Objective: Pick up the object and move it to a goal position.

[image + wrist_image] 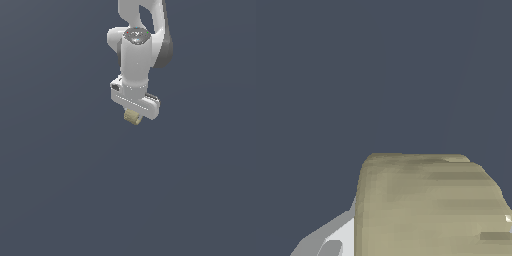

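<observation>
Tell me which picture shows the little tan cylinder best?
The wrist view: the cylinder fills much of the picture, its faint ribbing visible. The exterior view shows it only as a tiny tan stub under the white gripper.

Below me the ground (60, 190) was one flat, plain slate-grey surface that filled both the exterior view and my wrist view, without seams, edges or markings. I could make out nothing lying directly on it, and no shadow showed where anything touched it
</observation>
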You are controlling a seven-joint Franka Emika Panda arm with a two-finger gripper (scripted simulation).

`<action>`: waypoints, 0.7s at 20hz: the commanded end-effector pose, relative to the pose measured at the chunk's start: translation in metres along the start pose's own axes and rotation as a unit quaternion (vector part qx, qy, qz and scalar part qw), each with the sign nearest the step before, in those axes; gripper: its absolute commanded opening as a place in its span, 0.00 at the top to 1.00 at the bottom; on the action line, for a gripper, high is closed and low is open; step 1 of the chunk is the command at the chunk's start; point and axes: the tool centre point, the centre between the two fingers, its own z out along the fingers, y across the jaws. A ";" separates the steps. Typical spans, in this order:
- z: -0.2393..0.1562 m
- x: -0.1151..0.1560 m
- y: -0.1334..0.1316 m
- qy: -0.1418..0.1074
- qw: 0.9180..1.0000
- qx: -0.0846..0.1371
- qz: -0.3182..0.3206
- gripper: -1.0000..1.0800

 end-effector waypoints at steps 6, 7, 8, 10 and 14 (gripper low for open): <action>-0.082 -0.030 -0.010 0.001 1.000 -0.001 0.000 1.00; -0.092 -0.034 -0.012 0.001 1.000 -0.001 0.000 1.00; -0.102 -0.037 -0.013 0.001 1.000 -0.001 0.000 1.00; -0.121 -0.044 -0.016 0.001 1.000 -0.001 0.000 1.00; -0.154 -0.056 -0.021 0.000 1.000 -0.001 0.000 1.00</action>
